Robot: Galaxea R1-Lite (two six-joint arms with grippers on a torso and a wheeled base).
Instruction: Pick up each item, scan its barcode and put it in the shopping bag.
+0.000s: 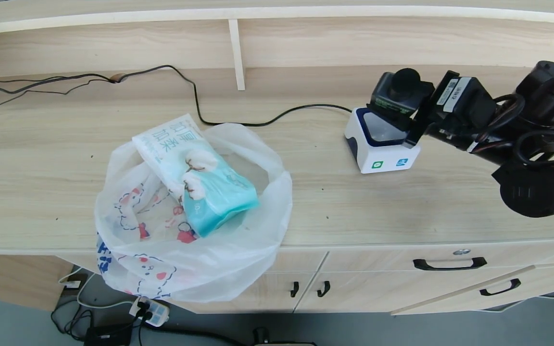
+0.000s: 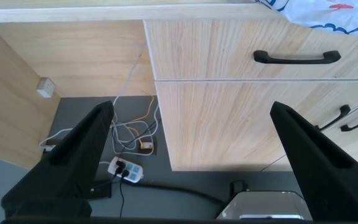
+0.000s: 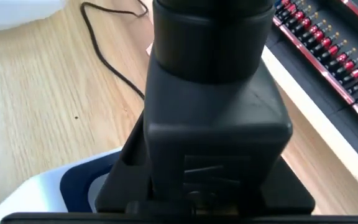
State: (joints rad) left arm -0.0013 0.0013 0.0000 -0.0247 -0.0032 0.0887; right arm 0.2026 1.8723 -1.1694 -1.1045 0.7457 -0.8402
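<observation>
Head view: one white shopping bag [image 1: 258, 240] lies at the near left edge of the wooden counter [image 1: 41, 168], mouth open. One blue-and-white tissue pack [image 1: 200, 178] rests inside it. One white scanner [image 1: 383, 158] stands to the right, well apart from the bag. The right gripper [image 1: 404, 117] is clamped on one black bottle [image 1: 397, 93], held just above the scanner window. One black cable [image 1: 195, 96] runs along the far side. The left gripper [image 2: 192, 112] hangs below counter level beside the drawers, its fingers [image 2: 79, 155] spread apart and holding nothing. Four black handles are counted.
</observation>
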